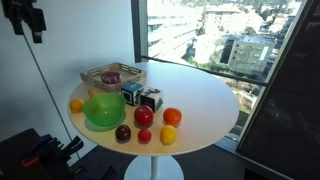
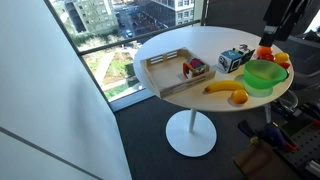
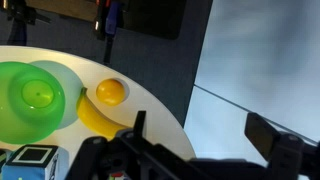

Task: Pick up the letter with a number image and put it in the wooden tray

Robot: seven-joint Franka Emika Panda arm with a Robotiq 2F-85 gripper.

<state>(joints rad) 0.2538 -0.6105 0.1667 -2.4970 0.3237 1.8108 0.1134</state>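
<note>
Bright window daylight, soft shadows, glare on white wall, dim interior

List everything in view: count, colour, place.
table: 1, white, round, by the window
wooden tray: 1, light brown, near the table edge
small item: 1, reddish, inside the tray
bowl: 1, bright green, beside the tray
blue-edged cube: 1, blue and white, on the table near the tray
dark cube: 1, black and green, beside the blue-edged cube
banana: 1, yellow, by the bowl
orange: 1, orange, next to the banana
round fruits: about 5, red, orange, yellow, dark, clustered near the cubes
gripper: 1, black, open, empty, above the table
</note>
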